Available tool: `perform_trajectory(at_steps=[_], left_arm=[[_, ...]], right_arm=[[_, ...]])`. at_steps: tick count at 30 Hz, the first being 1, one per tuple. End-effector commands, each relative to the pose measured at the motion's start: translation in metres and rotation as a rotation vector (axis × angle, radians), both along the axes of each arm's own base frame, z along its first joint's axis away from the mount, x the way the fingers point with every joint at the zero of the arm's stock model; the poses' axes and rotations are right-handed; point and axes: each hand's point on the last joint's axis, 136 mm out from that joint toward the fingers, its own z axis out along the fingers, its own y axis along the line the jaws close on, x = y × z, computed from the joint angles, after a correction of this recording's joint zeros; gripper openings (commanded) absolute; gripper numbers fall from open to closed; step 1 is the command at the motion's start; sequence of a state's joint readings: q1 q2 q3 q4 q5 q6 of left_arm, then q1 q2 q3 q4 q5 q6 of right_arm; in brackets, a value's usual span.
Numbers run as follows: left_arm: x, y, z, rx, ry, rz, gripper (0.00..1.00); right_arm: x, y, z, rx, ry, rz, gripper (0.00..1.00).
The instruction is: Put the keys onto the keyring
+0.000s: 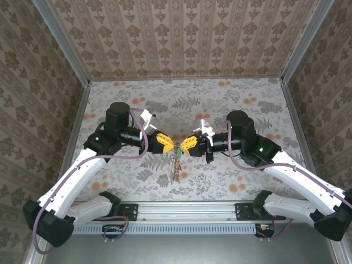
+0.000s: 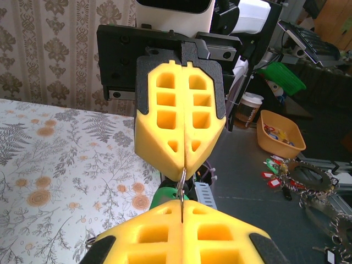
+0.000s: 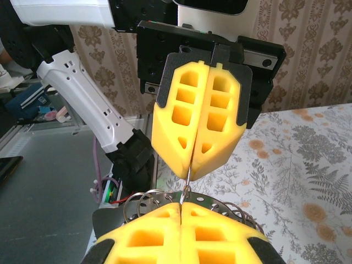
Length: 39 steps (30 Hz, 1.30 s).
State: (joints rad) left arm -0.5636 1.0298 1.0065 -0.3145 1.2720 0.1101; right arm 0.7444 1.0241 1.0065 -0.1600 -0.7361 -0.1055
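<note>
The keyring (image 1: 176, 162) hangs between left hand (image 1: 169, 145) and right hand (image 1: 185, 147).

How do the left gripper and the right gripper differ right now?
The left gripper comes in from the left, pointing right; the right gripper mirrors it. Wire loops of the keyring bunch at the right gripper's tips; a straight bit of wire enters the left gripper's. Both are yellow-fingered, shut on the wire, and nearly tip to tip.

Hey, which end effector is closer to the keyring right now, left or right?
Neither, it's a tie. The left end effector is shut on the keyring from its left side and the right end effector from its right, with their fingertips nearly meeting.
</note>
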Motion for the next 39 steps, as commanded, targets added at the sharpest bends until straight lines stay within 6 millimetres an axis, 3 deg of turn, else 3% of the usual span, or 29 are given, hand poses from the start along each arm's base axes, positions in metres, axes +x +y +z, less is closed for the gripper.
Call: perform_trajectory(at_steps=[1,39], left_arm=[[-0.009,0.003,0.016,-0.044,-0.057,-0.036,0.0],[-0.009,0.003,0.016,-0.043,-0.066,-0.028,0.0]], right_arm=[[-0.004,0.0,0.0,0.004,-0.005,0.008,0.0],[-0.014,-0.008,0.006,0.033,0.024,-0.007,0.0]])
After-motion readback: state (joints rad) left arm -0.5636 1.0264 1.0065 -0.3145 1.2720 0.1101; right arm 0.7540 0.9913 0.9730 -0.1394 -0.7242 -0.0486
